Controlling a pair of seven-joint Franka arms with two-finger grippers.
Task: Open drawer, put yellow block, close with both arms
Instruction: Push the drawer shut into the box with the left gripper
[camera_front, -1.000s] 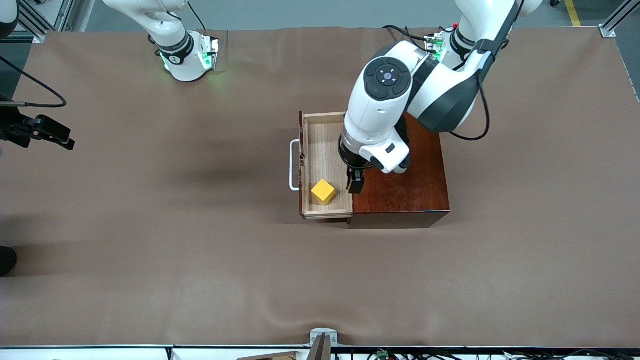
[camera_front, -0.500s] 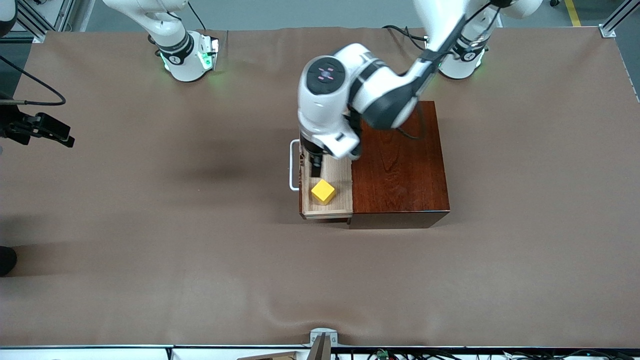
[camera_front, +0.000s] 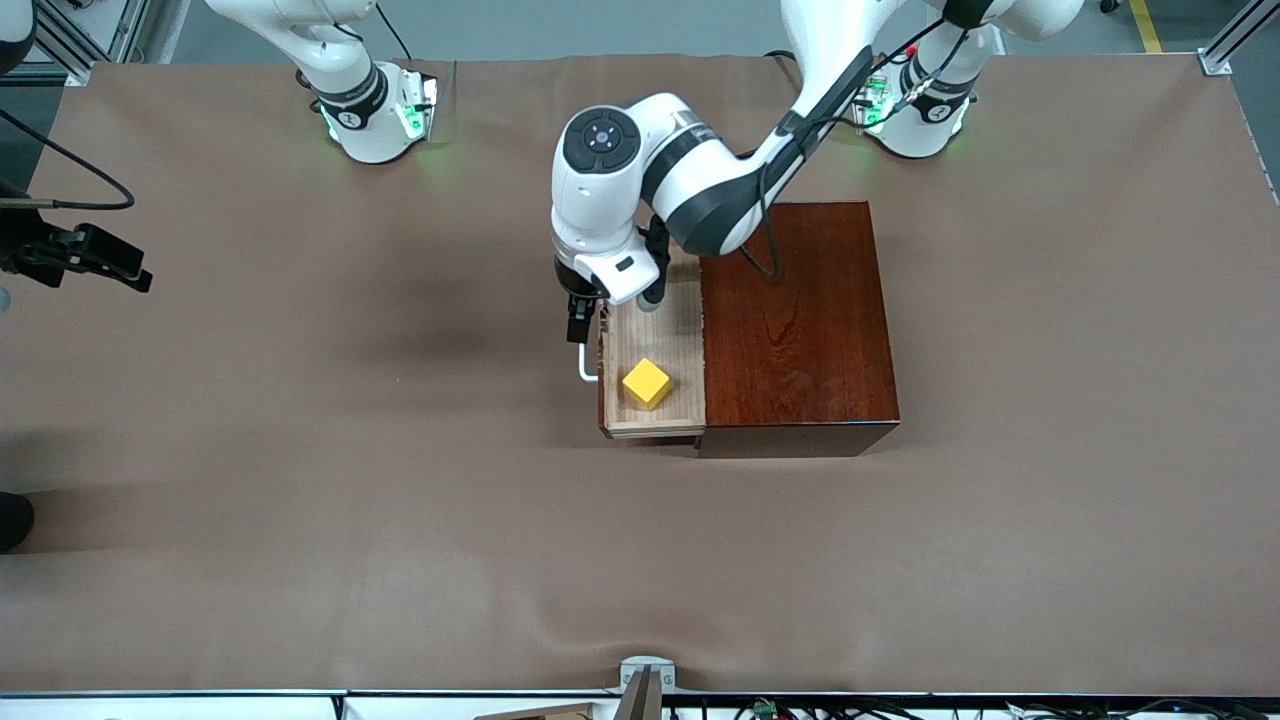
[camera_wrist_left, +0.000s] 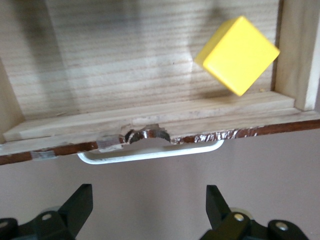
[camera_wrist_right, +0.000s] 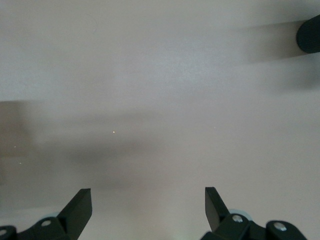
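Note:
The dark reddish-brown box (camera_front: 795, 320) stands mid-table with its pale wood drawer (camera_front: 650, 335) pulled out toward the right arm's end. The yellow block (camera_front: 646, 383) lies in the drawer, in the corner nearer the front camera. My left gripper (camera_front: 577, 325) hangs open over the white handle (camera_front: 583, 368), just outside the drawer's front. In the left wrist view its open, empty fingers (camera_wrist_left: 148, 192) sit apart from the handle (camera_wrist_left: 150, 154), with the block (camera_wrist_left: 237, 55) on the drawer floor (camera_wrist_left: 125, 65). My right gripper (camera_front: 110, 268) waits open over bare table at the right arm's end (camera_wrist_right: 148, 192).
The brown cloth (camera_front: 400, 500) covers the whole table. The two arm bases (camera_front: 375, 115) stand along the table edge farthest from the front camera. A dark round shape (camera_wrist_right: 310, 32) shows at the edge of the right wrist view.
My left arm has swung from over the box and drawer toward the right arm's end, ending over the handle. Drawer, block and right arm have not moved.

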